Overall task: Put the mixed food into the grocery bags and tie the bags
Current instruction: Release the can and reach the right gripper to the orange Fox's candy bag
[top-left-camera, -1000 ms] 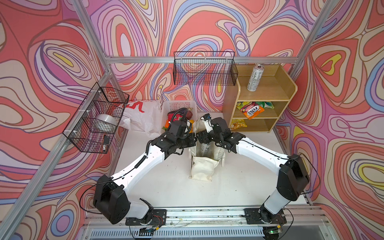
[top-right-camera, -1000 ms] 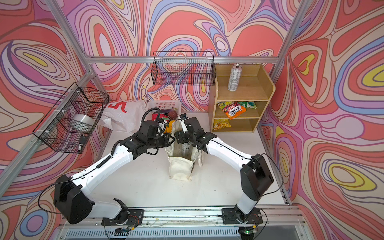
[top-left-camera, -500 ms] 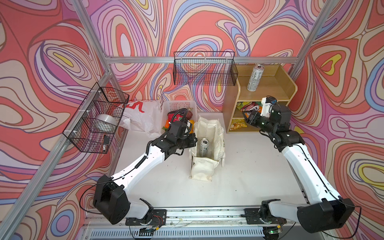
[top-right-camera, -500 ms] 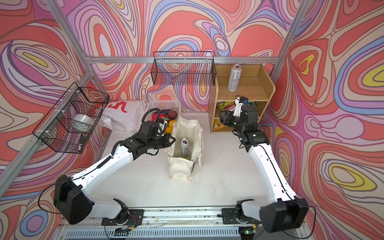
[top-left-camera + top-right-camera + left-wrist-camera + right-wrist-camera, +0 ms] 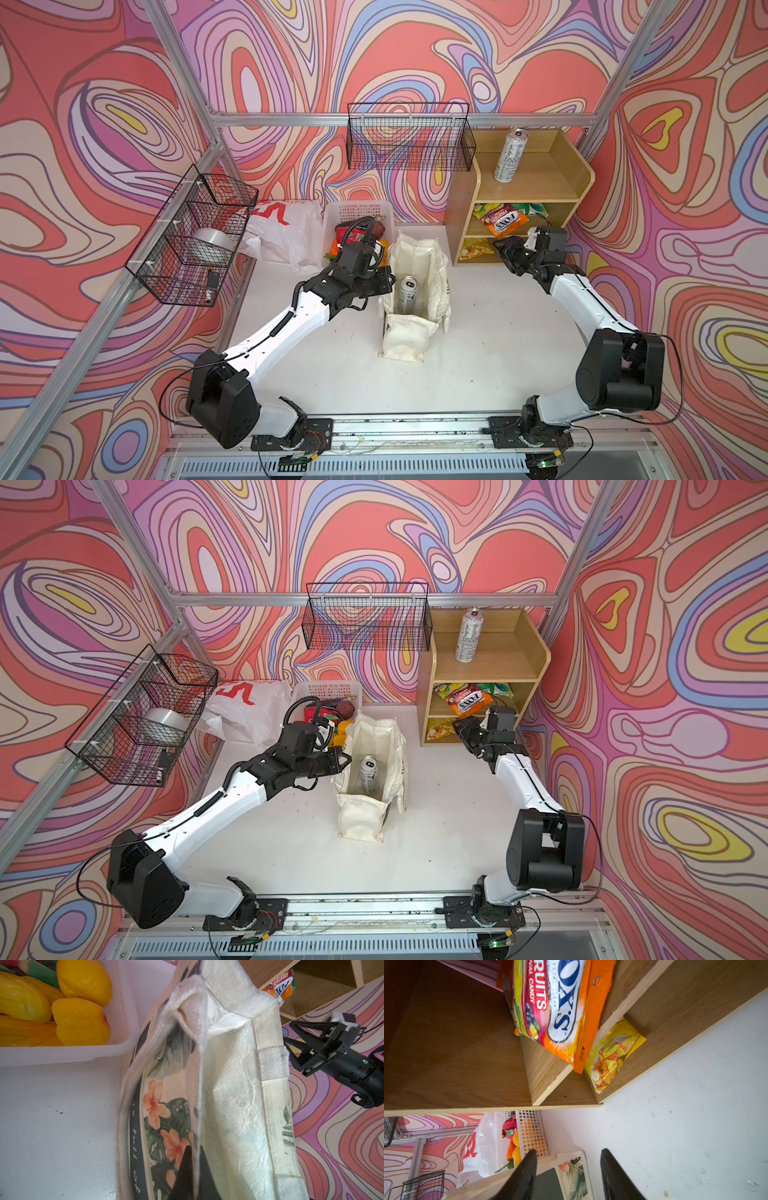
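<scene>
Nearest the rail, the canvas tote [image 5: 417, 253] stands on the white table [image 5: 498, 353] with its mouth gaping. The left gripper [image 5: 194, 1159] is clamped on the rim of 1 side wall and seems to draw it outward, so the next item gets a clear drop. 1 silver can [image 5: 407, 294] stands upright inside. Further back, the right gripper [image 5: 568, 1169] hangs with jaws moderately apart and nothing between them. It is aimed at the wooden shelf [image 5: 536, 185], likely lining up on the orange candy packet [image 5: 506, 218] overhanging the middle board, or on the yellow chip packet [image 5: 471, 249] below. A 2nd can [image 5: 510, 156] waits on the top board. By the back wall the toy produce [image 5: 81, 1022] sits in the lattice basket [image 5: 361, 210], beside the slumped plastic carrier bag [image 5: 286, 232]. In both top views the left wrist covers much of the produce. A green packet [image 5: 536, 209] behind the candy is mostly hidden, and the carrier bag's inside and the tote's floor cannot be made out.
</scene>
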Controlling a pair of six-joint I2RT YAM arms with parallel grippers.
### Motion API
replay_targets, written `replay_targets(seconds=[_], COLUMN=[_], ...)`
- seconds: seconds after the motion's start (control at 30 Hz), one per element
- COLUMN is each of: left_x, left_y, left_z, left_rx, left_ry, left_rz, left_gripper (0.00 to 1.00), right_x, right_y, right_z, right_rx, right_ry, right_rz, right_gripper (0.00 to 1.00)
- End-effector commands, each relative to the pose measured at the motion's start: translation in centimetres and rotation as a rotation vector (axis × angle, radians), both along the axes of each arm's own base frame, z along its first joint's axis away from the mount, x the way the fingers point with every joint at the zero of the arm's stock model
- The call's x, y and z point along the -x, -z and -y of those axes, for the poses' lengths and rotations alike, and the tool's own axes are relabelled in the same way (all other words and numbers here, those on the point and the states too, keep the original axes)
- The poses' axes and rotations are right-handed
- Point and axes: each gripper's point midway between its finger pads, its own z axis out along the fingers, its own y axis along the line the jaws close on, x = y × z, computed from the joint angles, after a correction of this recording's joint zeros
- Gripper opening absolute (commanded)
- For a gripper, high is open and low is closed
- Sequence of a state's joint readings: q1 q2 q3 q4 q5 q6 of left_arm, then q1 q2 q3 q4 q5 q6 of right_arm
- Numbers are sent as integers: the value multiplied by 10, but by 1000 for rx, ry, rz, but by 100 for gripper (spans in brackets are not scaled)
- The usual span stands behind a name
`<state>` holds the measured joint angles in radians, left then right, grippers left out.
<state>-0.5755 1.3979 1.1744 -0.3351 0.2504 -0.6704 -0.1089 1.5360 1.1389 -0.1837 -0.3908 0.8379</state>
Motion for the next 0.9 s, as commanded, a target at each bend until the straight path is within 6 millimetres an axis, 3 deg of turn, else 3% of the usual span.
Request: replay_targets(seconds=[0.0, 0.03, 0.13, 0.6, 0.87], left_x=[1, 1, 1, 1, 0], left_y=[-2, -2, -3, -5, -5], left_z=[0, 0, -1, 1, 1], left_rx=[11, 10, 7, 11, 15], left_ry=[-2, -2, -4, 1, -2], left_rz=[5, 4, 9, 7, 7], left_gripper=[0, 0, 0, 0, 0], right_x=[-16, -18, -23, -33, -50], right_y=[-16, -15, -12, -21, -23], right_z=[0, 1, 2, 17, 23], right_rx=[-17, -16, -23, -31, -35], right_ry=[3, 6, 14, 40, 51], right_rz=[63, 61, 66, 90, 83], right_gripper=[62, 67, 69, 60, 58])
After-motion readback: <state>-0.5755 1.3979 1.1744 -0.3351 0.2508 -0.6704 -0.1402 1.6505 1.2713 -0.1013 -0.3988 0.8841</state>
